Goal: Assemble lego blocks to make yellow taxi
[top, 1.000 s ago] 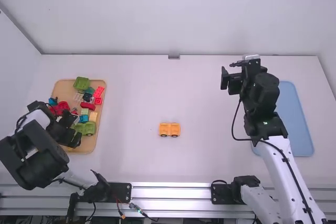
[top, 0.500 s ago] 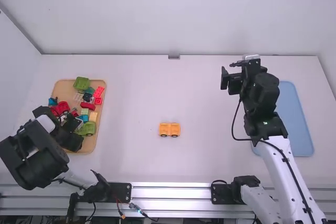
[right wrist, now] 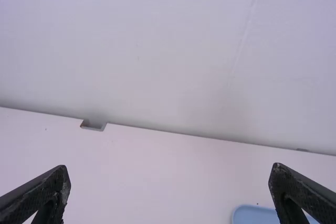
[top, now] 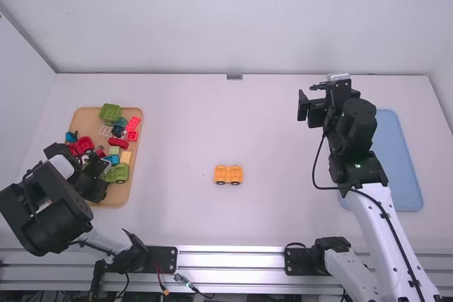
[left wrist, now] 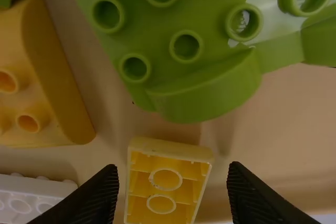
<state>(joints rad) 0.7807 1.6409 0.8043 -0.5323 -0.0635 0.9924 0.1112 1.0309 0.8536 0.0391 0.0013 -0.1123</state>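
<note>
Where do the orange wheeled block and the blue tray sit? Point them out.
Orange wheeled block (top: 228, 174): high view, body above the wheels.
Blue tray (top: 398, 164): high view, bare floor.

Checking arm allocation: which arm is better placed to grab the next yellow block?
Left, probably: the left gripper is over the tray, open jaws lined up with a yellow block. The right gripper is far across the table.

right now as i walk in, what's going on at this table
The left gripper is open over the tan tray, its fingers on either side of an upturned yellow brick, not gripping it. An orange-yellow wheeled block sits mid-table. The right gripper is open and empty above the white table. No taxi is assembled yet.
</note>
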